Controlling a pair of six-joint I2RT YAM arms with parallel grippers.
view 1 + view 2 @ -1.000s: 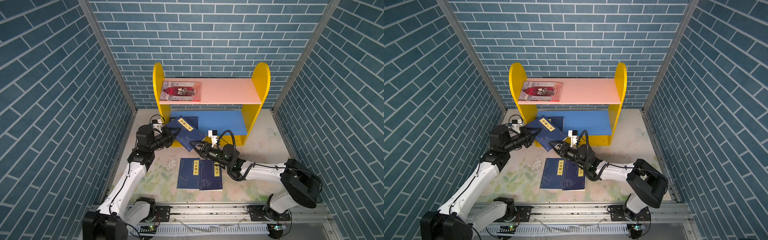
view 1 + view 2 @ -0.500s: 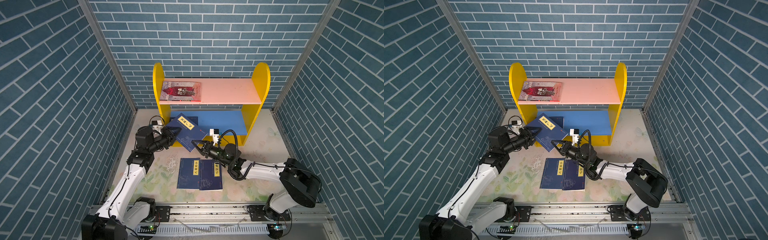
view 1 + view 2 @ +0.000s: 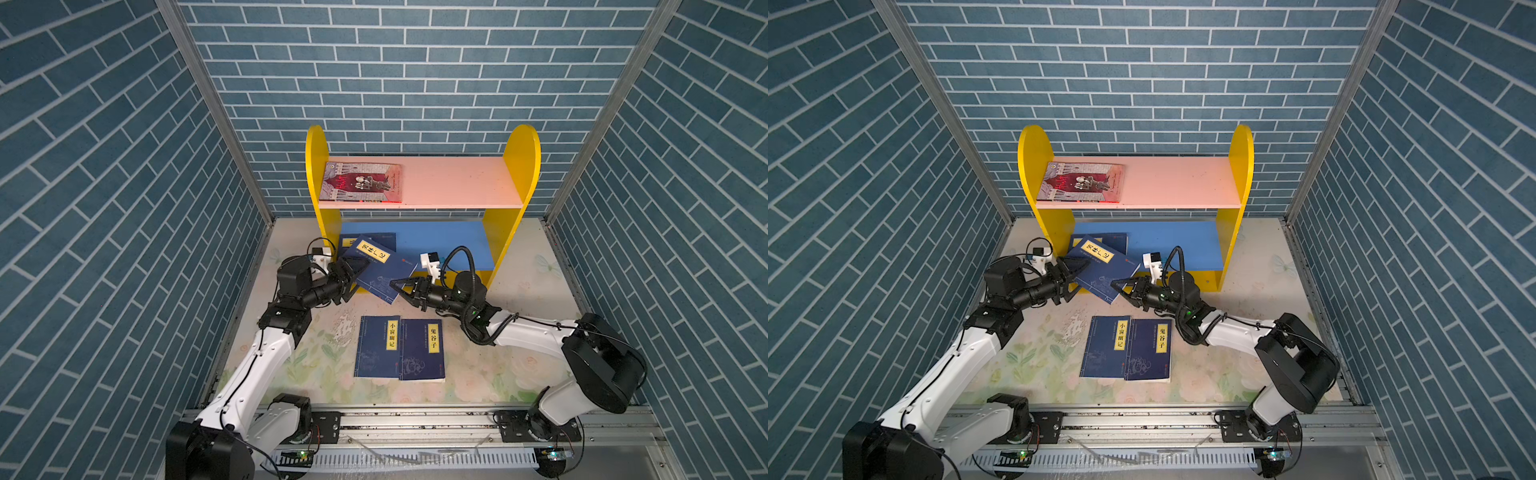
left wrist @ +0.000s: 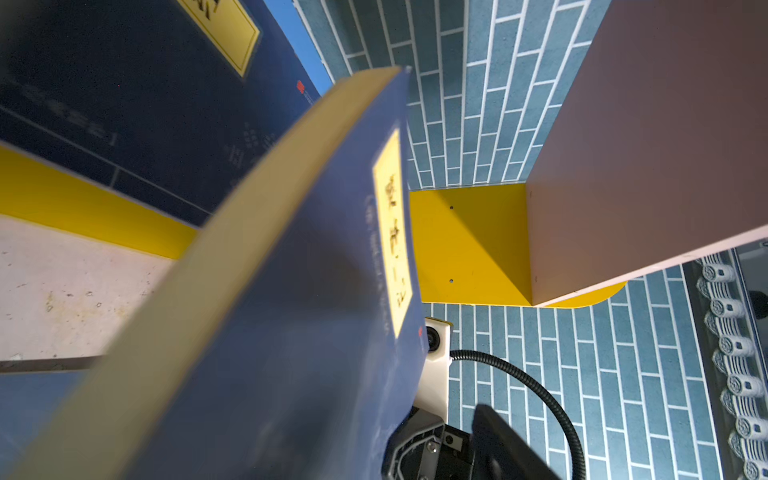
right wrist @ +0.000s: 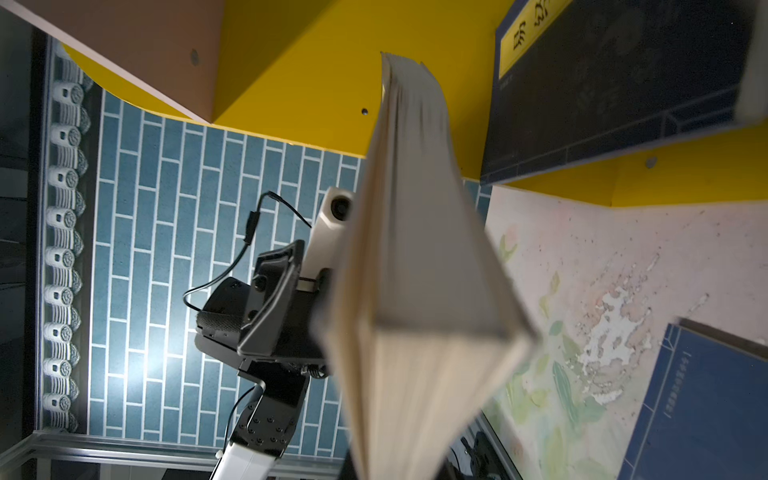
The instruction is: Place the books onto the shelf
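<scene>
Top views both show the shelf (image 3: pixel 512 174) at 12 o'clock on the worktop (image 3: pixel 523 291). An illustrated book (image 3: pixel 361 183) lies flat on its pink board (image 3: pixel 453 183), and a shelved navy book (image 3: pixel 384 237) lies on its blue board (image 3: pixel 440 245). In front of the shelf, a tilted navy book (image 3: pixel 376 270) is held off the worktop between the arms. At its 5 o'clock corner the right claw (image 3: pixel 398 286) is pinched tight on it. At its 9 o'clock edge the left claw (image 3: pixel 352 275) stands wide, astride the edge and seemingly not pressing. A pair of navy books (image 3: pixel 379 347) lies flat at 6 o'clock, untouched.

Left wrist view: the tilted navy book fills the frame. Its cover and page edge slant toward the lower tier, with the shelved navy book beyond it.

Right wrist view: the page block runs out from the closed right claw. One of the left claw's fingers (image 5: pixel 270 291) sits clear of the cover.

By its look this paperback is light, thin and floppy, with a smooth cover that may slide. A corner pinch lets it droop and swing. A deeper bite mid-edge near the spine would likely carry it flatter.
</scene>
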